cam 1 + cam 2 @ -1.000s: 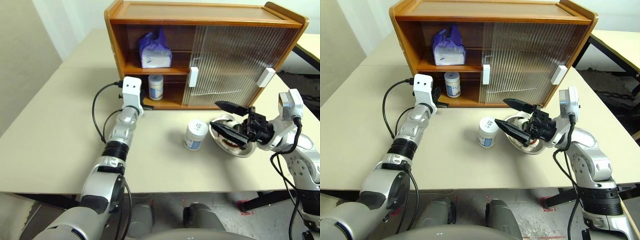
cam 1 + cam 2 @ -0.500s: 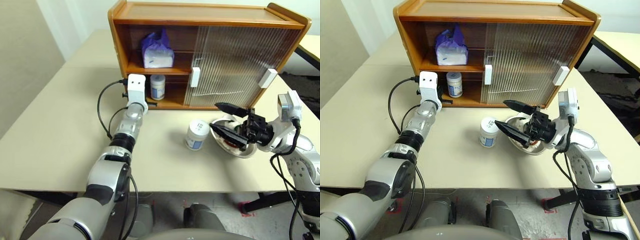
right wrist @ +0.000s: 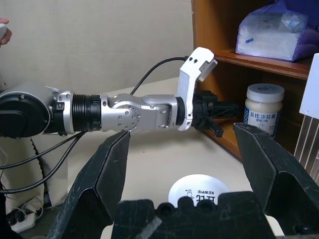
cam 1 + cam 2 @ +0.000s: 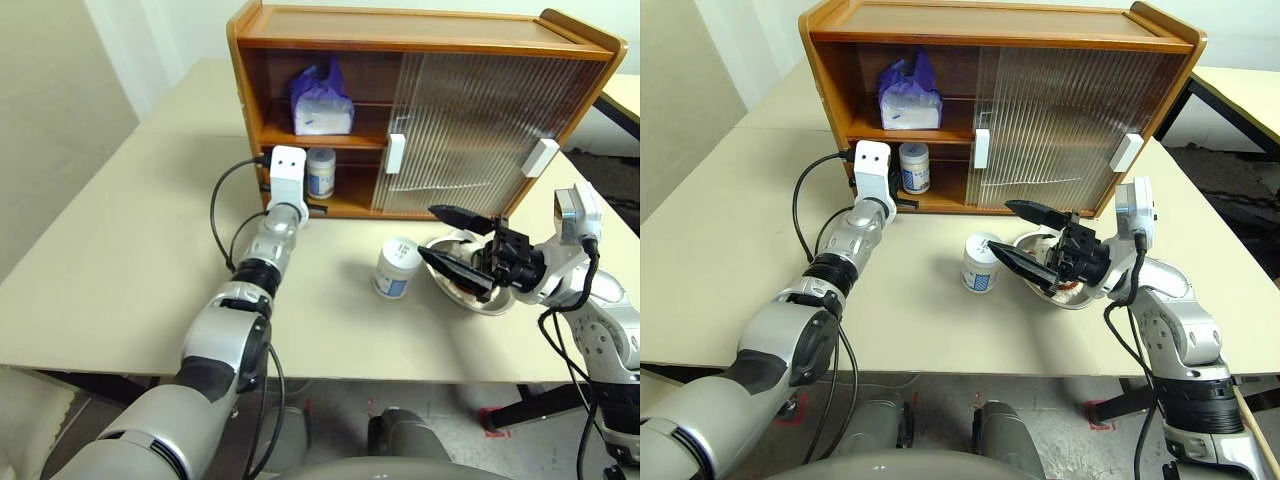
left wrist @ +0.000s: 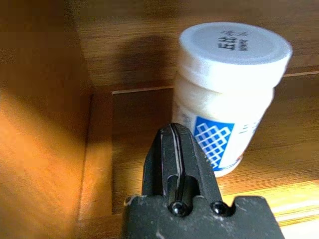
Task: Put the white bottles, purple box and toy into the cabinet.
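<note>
Our left gripper [image 5: 175, 149], fingers closed and empty, sits at the cabinet's [image 4: 420, 28] open lower edge beside a white bottle [image 5: 230, 89]. Our right gripper [image 4: 452, 240], fingers wide apart, hangs over a white bowl near the second bottle [image 4: 396, 267].

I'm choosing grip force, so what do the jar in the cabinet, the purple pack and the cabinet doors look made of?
Jar in the cabinet: apparently white plastic, smooth, with a ridged screw lid and printed label. Purple pack: soft crinkled film, probably plastic, with creased sides. Cabinet doors: ribbed translucent panels, acrylic or glass, I cannot tell which. The frame looks like varnished wood.
</note>
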### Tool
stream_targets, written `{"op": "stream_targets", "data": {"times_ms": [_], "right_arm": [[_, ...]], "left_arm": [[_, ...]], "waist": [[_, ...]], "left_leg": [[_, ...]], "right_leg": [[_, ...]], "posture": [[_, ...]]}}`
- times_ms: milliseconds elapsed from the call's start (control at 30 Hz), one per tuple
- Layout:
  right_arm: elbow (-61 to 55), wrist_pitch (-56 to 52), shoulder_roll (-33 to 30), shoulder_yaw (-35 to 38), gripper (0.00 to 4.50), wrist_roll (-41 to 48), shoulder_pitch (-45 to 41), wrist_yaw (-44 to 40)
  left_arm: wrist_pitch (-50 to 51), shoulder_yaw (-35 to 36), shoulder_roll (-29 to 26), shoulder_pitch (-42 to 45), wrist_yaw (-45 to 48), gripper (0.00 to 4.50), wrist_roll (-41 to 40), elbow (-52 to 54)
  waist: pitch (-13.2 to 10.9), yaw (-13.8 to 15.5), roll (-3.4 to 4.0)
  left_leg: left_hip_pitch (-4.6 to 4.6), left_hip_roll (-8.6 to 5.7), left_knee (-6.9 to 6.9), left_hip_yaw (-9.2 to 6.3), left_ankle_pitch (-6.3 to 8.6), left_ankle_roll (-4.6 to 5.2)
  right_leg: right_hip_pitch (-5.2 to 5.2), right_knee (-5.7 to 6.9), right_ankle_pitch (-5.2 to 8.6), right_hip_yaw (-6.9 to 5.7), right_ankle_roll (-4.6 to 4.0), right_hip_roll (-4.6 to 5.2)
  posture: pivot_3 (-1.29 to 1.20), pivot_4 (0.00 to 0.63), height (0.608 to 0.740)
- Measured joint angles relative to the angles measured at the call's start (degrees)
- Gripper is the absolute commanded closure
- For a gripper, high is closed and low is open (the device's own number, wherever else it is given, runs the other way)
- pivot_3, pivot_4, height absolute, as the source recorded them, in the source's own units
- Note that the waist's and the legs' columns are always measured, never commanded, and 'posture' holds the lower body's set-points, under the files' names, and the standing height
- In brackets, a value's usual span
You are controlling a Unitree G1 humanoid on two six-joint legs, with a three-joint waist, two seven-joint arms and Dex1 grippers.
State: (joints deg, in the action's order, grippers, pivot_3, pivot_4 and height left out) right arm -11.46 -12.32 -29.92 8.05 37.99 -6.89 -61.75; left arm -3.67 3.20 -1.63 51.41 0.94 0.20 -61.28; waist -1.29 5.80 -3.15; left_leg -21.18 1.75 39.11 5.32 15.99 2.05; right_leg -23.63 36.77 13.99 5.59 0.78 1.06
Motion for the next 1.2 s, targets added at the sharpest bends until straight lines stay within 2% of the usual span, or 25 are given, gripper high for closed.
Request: {"op": "stream_targets", "data": {"times_ms": [700,1200], "right_arm": [[0.02,0.2,0.17,-0.55,0.0,-0.5,-0.01,0.0],[-0.19,0.33,0.07,-0.52,0.0,-0.47,0.63,0.02]], "left_arm": [[-0.53,-0.31,-0.4,0.55,0.56,4.47,0.03,-0.77],[-1.79,0.04,-1.08,4.55,0.69,4.47,0.11,-6.79]], "waist": [[0.0,-0.25,0.0],[0.0,-0.33,0.0]], "left_leg": [[-0.03,0.02,0.0,-0.03,-0.05,0.09],[-0.04,0.01,0.0,0.0,-0.05,0.09]], "right_leg": [[-0.01,-0.05,-0.01,0.06,-0.01,-0.02],[-0.02,-0.08,-0.01,0.05,-0.01,-0.02]], "posture": [[0.09,0.0,0.74],[0.07,0.0,0.74]]}}
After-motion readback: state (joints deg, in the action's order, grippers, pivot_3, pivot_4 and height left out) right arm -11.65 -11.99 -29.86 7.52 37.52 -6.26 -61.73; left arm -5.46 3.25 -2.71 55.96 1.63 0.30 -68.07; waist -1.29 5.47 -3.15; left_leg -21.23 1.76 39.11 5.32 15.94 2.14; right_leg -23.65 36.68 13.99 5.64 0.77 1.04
